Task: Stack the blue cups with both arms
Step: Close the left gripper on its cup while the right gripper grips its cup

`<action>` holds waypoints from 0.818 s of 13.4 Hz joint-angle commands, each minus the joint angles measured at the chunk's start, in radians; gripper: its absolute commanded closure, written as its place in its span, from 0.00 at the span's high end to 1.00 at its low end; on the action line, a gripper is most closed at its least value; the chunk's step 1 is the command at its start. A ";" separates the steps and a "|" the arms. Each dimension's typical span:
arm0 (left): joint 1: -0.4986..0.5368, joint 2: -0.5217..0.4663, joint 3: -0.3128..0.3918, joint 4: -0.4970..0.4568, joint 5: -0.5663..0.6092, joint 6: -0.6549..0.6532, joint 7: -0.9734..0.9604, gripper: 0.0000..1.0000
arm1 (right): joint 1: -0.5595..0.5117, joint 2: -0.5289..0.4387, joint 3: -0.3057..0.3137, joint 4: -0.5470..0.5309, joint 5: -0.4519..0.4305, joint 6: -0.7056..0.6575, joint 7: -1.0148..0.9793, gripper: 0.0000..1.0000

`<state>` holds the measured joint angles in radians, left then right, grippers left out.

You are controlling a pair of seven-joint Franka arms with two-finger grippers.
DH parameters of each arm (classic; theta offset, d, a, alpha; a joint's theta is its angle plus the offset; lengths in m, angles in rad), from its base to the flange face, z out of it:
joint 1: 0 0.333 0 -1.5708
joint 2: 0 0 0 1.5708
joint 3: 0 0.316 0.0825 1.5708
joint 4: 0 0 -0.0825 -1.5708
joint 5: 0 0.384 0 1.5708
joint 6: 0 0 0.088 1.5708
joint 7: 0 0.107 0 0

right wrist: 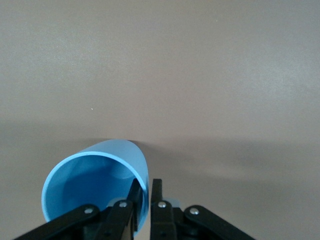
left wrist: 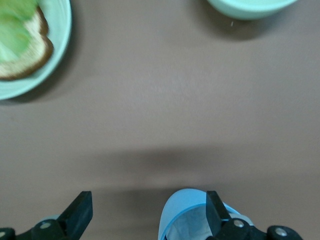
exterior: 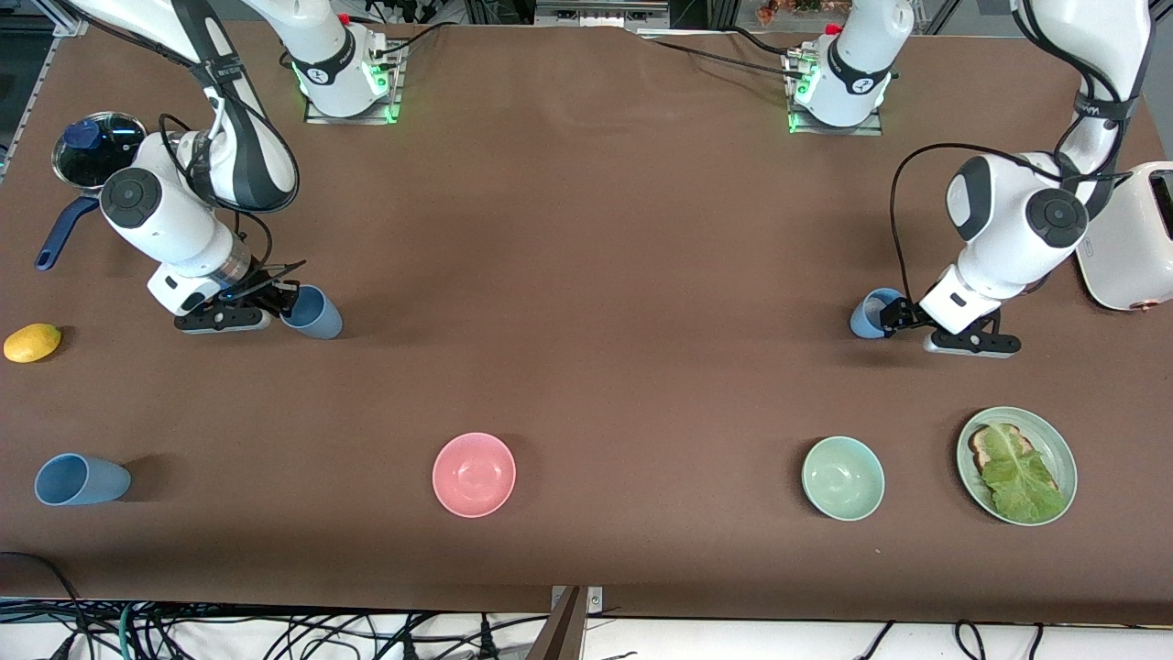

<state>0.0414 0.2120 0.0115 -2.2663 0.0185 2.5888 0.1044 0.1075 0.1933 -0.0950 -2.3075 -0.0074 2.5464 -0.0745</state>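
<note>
Three light-blue cups show in the front view. My right gripper (exterior: 278,305) is shut on the wall of one cup (exterior: 313,313), which is tilted low over the table; in the right wrist view one finger is inside the cup (right wrist: 92,182) and one outside, with the gripper (right wrist: 145,192) pinching the rim. My left gripper (exterior: 896,316) is open at a second cup (exterior: 872,313). In the left wrist view that gripper (left wrist: 148,214) has one finger (left wrist: 216,212) at the mouth of the whitish-inside cup (left wrist: 182,212). A third cup (exterior: 81,479) stands upright near the front camera, at the right arm's end.
A pink bowl (exterior: 474,474), a mint-green bowl (exterior: 843,478) and a green plate (exterior: 1063,449) with toast and lettuce sit near the front camera. A lemon (exterior: 32,342) and a dark-blue pot (exterior: 92,151) are at the right arm's end. A white toaster (exterior: 1132,238) is at the left arm's end.
</note>
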 commanded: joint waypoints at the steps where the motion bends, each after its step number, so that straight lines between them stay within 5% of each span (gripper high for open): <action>1: 0.006 -0.055 0.001 -0.013 0.020 -0.032 0.014 1.00 | 0.000 -0.008 0.003 -0.013 -0.003 0.018 0.016 0.13; 11: 0.000 -0.106 0.001 -0.101 0.018 -0.133 0.054 1.00 | 0.000 -0.012 0.003 -0.010 -0.002 0.015 0.018 0.12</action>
<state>0.0416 0.1595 0.0112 -2.3315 0.0185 2.4893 0.1398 0.1075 0.1933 -0.0950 -2.3075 -0.0074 2.5469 -0.0744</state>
